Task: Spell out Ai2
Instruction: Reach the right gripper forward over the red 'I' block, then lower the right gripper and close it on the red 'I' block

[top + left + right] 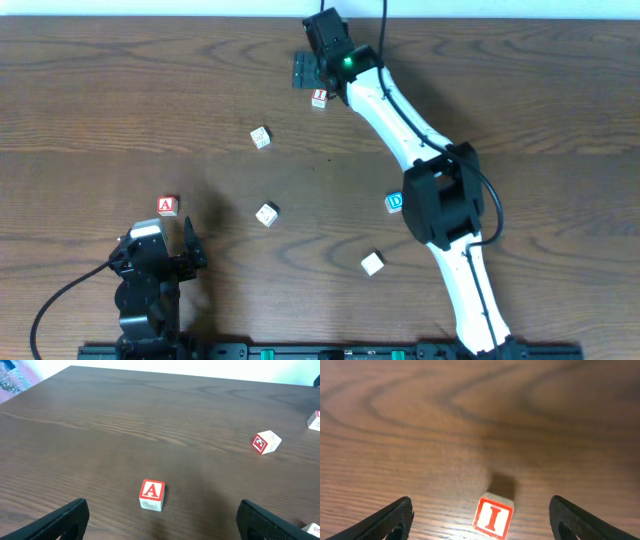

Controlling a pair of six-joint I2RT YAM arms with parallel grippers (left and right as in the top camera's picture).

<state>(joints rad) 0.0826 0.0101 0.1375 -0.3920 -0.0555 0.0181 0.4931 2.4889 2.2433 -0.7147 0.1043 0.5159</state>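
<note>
Here, my right gripper (481, 502) has its fingers wide apart and holds nothing. The I block (492, 517) lies on the table (420, 420) between them, at the lower centre of the right wrist view, touching neither finger. This arm is stretched far to the upper centre of the overhead frame. My left gripper (162, 510) is also spread and empty, with its arm folded at the lower left. The A block (151, 494) stands just ahead of it. Four other blocks are scattered in the middle.
</note>
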